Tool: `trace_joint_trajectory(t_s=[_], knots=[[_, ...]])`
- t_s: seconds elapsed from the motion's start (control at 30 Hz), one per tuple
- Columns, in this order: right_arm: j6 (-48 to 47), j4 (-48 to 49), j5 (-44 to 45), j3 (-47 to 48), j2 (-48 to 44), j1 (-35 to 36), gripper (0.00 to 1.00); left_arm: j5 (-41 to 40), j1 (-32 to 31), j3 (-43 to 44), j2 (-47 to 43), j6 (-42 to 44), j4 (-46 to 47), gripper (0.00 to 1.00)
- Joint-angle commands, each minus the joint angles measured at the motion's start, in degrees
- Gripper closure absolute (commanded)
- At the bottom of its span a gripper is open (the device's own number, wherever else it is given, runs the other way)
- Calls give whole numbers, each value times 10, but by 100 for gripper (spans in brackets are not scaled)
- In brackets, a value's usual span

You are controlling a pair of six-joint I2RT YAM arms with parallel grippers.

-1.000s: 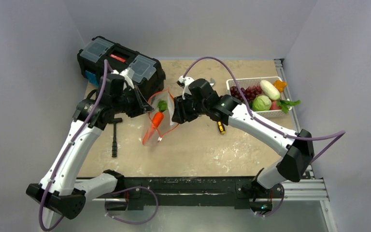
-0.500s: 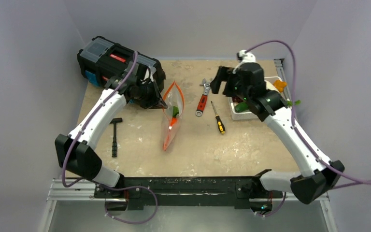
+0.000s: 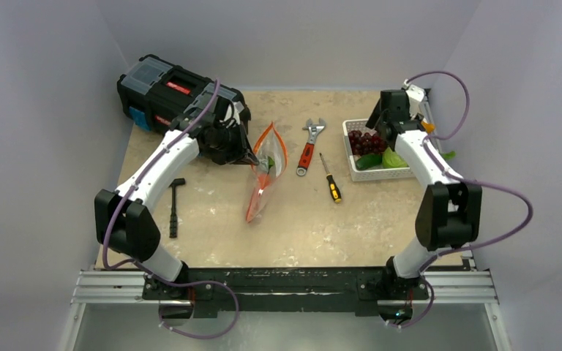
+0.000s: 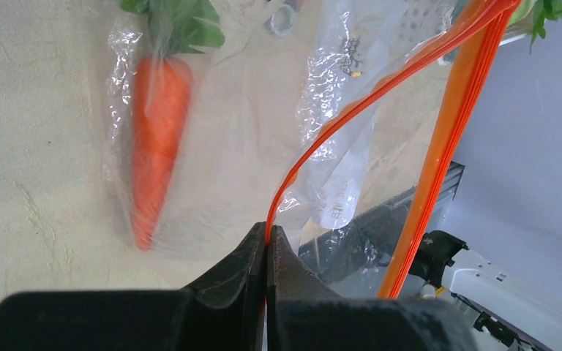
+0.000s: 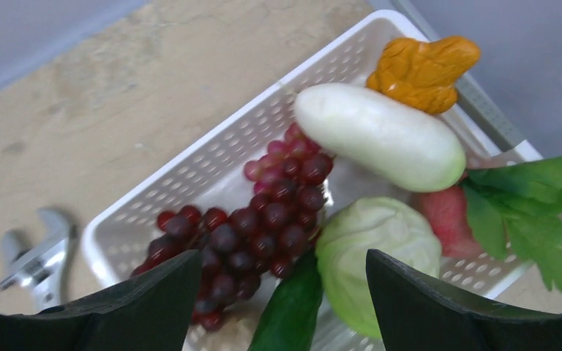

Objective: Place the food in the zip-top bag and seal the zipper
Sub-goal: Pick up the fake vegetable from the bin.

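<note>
While the left gripper (image 4: 266,235) is pinching the thin red-orange zipper strip (image 4: 315,135), the clear crinkly zip-top bag (image 3: 262,179) is hanging over mid-table.
Film judged soft, slippery: hold the stiffer strip. The right gripper (image 5: 282,274), jaws apart, is hovering over the white slotted basket (image 5: 190,186).

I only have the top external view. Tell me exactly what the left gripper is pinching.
Observer: The left wrist view shows the left gripper shut on one lip of the zipper. The other lip stands apart, so the zip-top bag is open.
Operator: Report what is inside it.
Observer: The carrot lies inside, leaves pointing away from the gripper. I see no other food in there.
Operator: Now give me the right gripper's state.
Observer: The right wrist view shows the right gripper open and empty above the basket. The grape bunch shows between its fingers, with the cabbage beside it.
</note>
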Motion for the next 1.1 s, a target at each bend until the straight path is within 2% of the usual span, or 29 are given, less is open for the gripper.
trace_joint_trajectory(t_s=[0.0, 0.13, 0.2, 0.27, 0.37, 0.47, 0.57, 0.83, 0.9, 1.07], knots=[[-87, 50, 100, 89, 73, -30, 20, 19, -2, -6, -20, 16, 25, 100], [-199, 53, 128, 146, 131, -32, 25, 35, -2, -11, -16, 8, 32, 100], [-273, 93, 122, 148, 145, -31, 24, 36, -2, -12, -21, 9, 33, 100], [-346, 86, 138, 176, 184, -32, 23, 32, -2, -13, -27, 10, 33, 100], [-371, 23, 184, 220, 244, -32, 23, 25, -2, -18, -32, 13, 34, 100], [-403, 45, 201, 196, 254, -31, 23, 29, -2, -22, -32, 11, 37, 100], [-436, 110, 195, 153, 247, -33, 23, 40, -2, -22, -31, 9, 38, 100], [-471, 141, 216, 165, 301, -33, 22, 45, -2, -27, -32, 8, 43, 100], [-483, 140, 221, 174, 317, -33, 24, 52, -2, -26, -33, 6, 45, 100], [-505, 141, 248, 166, 313, -32, 39, 47, -2, -26, -40, 11, 46, 100]])
